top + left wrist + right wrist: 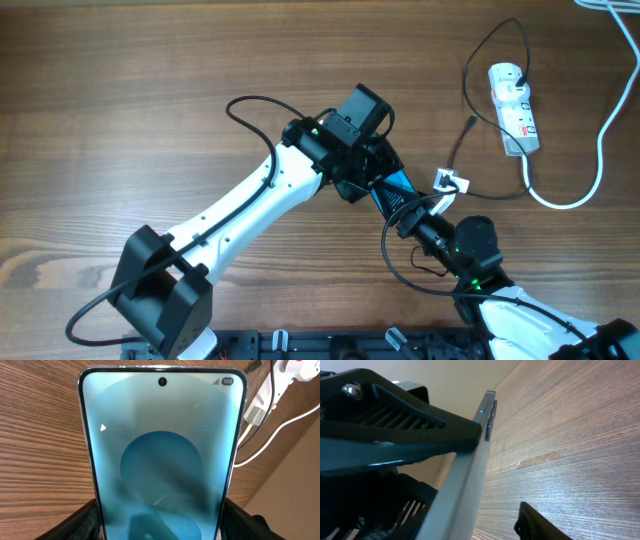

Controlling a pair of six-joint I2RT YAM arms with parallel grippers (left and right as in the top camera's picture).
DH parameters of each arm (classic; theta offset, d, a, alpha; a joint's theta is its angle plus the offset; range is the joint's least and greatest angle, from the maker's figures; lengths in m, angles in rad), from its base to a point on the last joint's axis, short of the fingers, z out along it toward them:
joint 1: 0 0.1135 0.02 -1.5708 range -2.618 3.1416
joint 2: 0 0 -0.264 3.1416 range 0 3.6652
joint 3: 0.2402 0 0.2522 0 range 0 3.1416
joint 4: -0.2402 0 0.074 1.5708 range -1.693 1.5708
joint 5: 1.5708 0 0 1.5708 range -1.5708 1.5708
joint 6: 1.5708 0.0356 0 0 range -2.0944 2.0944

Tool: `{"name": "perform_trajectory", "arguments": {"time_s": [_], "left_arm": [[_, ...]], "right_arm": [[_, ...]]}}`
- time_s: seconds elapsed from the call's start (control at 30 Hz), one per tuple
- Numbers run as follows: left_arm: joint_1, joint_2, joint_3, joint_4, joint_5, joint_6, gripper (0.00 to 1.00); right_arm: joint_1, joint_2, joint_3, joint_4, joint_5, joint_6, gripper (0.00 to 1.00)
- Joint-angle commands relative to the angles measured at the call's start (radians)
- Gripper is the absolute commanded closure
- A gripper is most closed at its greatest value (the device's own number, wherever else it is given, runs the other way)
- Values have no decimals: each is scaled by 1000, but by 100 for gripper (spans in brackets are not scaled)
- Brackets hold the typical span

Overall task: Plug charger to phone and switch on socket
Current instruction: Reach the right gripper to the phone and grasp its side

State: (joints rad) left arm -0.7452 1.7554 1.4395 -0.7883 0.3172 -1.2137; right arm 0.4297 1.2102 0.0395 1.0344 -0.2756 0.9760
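Note:
The phone (396, 187) has a cyan screen and is held up above the table's middle. My left gripper (372, 168) is shut on its sides; in the left wrist view the phone (162, 455) fills the frame between the black fingers (160, 530). My right gripper (412, 214) is open at the phone's near end, and its wrist view shows the phone's silver edge (470, 480) with a gap to one finger (540, 525). The charger's thin black cable (467, 135) runs from the socket (513, 108) at the far right and lies loose on the table.
The socket's thick white cord (600, 150) loops along the right edge. In the left wrist view the socket (297, 367) and the white cord (280, 427) lie beyond the phone's top right corner. Wooden tabletop all round.

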Motion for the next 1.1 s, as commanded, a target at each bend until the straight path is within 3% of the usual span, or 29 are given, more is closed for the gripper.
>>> {"name": "perform_trajectory", "arguments": {"time_s": [0.0,0.07,0.2,0.3,0.57,0.7,0.87,1.07], "left_arm": [[-26,-5,21,-2,45,1,56],[-26,-5,21,-18,45,2,56],[-26,-5,21,-35,44,5,56],[-26,-5,21,-38,32,5,56],[-26,-5,20,-38,7,5,56],[-29,-5,20,-46,7,5,53],[-28,-5,20,-78,7,31,47],[102,-44,21,-106,51,116,25]], "right_arm": [[6,9,25,31,-41,5,57],[6,9,25,51,-57,22,64],[6,9,25,53,-77,23,67],[6,9,25,55,-100,47,77],[6,9,25,58,-119,58,85],[6,9,25,65,-127,116,95],[6,9,25,74,-145,197,95],[6,9,25,40,-167,426,96]]}}
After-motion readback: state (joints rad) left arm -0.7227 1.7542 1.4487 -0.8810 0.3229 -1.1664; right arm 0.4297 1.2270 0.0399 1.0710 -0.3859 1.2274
